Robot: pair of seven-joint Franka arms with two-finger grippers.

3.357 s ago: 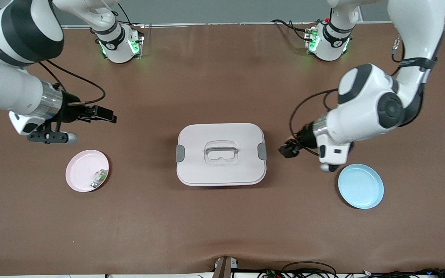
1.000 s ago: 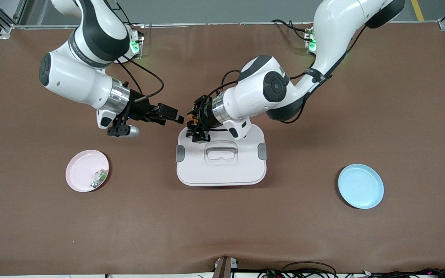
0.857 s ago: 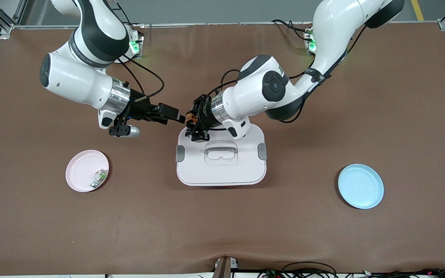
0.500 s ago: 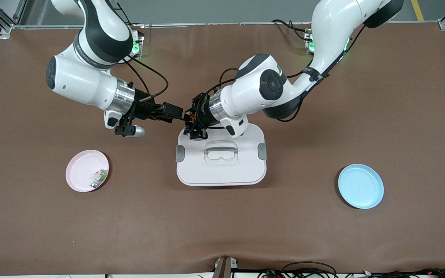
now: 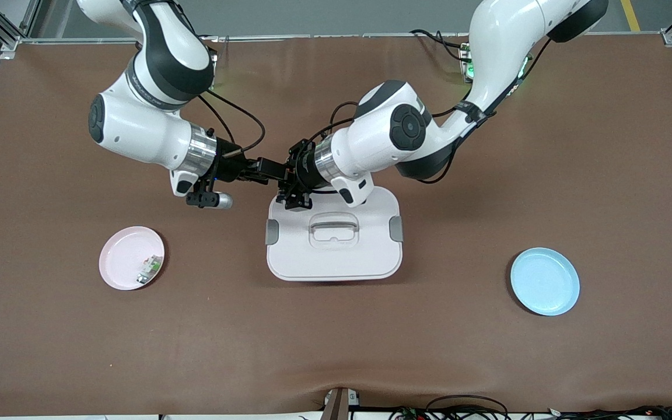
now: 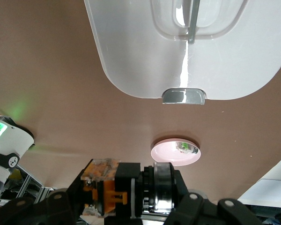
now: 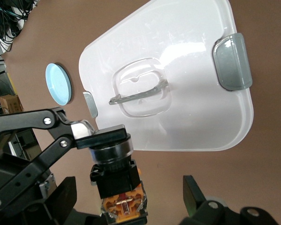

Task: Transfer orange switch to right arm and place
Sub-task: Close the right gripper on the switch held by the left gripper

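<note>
The orange switch (image 7: pixel 120 187), black-bodied with an orange end, is held in the air by my left gripper (image 5: pixel 290 182), which is shut on its round cap end and its orange end. It also shows in the left wrist view (image 6: pixel 107 191). My right gripper (image 5: pixel 273 171) is open. Its fingers (image 7: pixel 62 197) stand apart on either side of the switch's orange end without touching it. Both grippers meet over the table at the white box's corner toward the right arm's end.
A white lidded box (image 5: pixel 371 256) with a handle sits mid-table. A pink plate (image 5: pixel 119 252) holding a small white-and-green part (image 5: pixel 149 267) lies toward the right arm's end. A blue plate (image 5: pixel 544 281) lies toward the left arm's end.
The right gripper has moved in toward the left gripper until its open fingers flank the switch. The left gripper has shifted slightly, still holding the switch.
</note>
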